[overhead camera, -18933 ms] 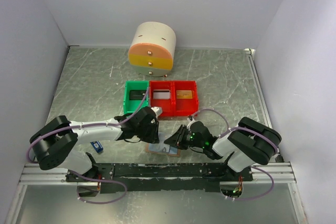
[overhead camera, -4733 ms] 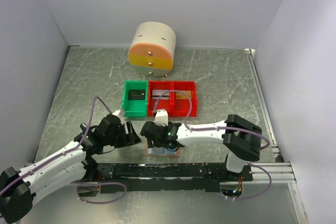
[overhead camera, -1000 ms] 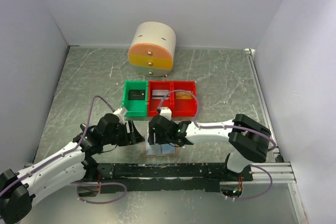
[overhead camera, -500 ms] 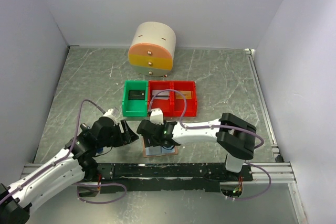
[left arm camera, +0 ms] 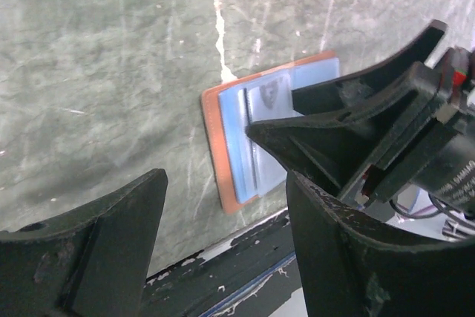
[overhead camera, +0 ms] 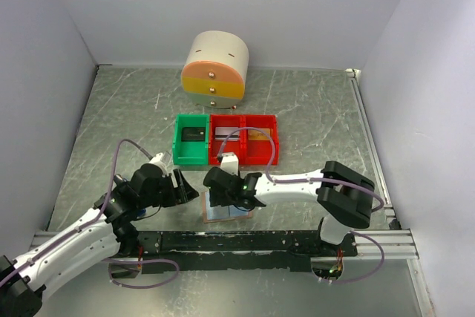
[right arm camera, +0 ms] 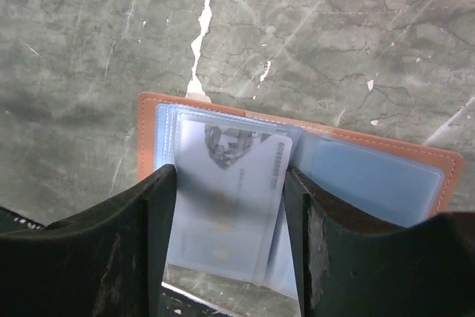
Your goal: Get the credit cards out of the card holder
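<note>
The card holder (overhead camera: 223, 214) lies open on the table by the near rail, tan-brown with pale blue pockets (right arm camera: 371, 172). A pale blue-grey credit card (right arm camera: 223, 213) sticks out of its left pocket toward the camera. My right gripper (right arm camera: 230, 183) straddles that card, both fingers pressed against its long edges. From above, the right gripper (overhead camera: 225, 197) sits directly over the holder. My left gripper (overhead camera: 185, 187) hovers just left of the holder, open, with only table and rail between its fingers (left arm camera: 111, 243). In the left wrist view the holder (left arm camera: 215, 139) is partly covered by the right gripper's dark body.
A green bin (overhead camera: 178, 155) and two joined red bins (overhead camera: 276, 155) stand behind the holder, each with a flat item inside. A round cream, yellow and orange drawer unit (overhead camera: 214, 68) stands at the back. The black rail (overhead camera: 245, 241) runs along the near edge.
The right gripper has shifted slightly left over the holder and its jaws have narrowed onto the card. The left arm has moved up and to the left and opened its gripper.
</note>
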`<action>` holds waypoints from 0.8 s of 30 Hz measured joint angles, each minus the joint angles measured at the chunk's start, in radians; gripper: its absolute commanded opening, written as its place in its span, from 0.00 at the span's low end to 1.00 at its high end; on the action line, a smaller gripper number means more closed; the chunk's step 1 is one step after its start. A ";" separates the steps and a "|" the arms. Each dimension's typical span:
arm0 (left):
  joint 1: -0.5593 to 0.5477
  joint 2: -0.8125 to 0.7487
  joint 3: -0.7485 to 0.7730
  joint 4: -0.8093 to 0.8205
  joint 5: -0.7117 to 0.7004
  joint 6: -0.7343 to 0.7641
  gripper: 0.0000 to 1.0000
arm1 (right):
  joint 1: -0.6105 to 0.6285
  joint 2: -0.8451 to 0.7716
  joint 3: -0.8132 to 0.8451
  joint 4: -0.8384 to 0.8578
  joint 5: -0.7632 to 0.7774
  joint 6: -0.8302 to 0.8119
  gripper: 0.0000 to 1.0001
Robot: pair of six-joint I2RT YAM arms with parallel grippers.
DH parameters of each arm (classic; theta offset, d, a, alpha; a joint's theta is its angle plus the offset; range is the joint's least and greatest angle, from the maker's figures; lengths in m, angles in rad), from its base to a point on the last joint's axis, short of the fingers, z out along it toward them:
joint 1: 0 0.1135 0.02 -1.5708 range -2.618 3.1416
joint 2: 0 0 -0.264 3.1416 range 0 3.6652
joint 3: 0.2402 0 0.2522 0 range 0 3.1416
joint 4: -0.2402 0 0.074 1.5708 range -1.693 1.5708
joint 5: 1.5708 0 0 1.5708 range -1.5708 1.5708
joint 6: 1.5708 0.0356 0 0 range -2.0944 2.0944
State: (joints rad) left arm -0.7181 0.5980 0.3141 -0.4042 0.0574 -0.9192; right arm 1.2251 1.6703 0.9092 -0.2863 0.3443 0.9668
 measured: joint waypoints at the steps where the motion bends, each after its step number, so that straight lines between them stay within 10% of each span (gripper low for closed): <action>1: 0.000 0.003 0.000 0.011 0.011 0.004 0.77 | -0.009 -0.015 -0.021 0.024 -0.018 0.001 0.53; 24: -0.033 0.223 -0.148 0.475 0.298 0.023 0.60 | -0.094 -0.101 -0.165 0.224 -0.199 0.021 0.53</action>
State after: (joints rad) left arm -0.7513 0.8211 0.1658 0.0704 0.3557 -0.8967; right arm 1.1313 1.5688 0.7441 -0.0628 0.1452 0.9878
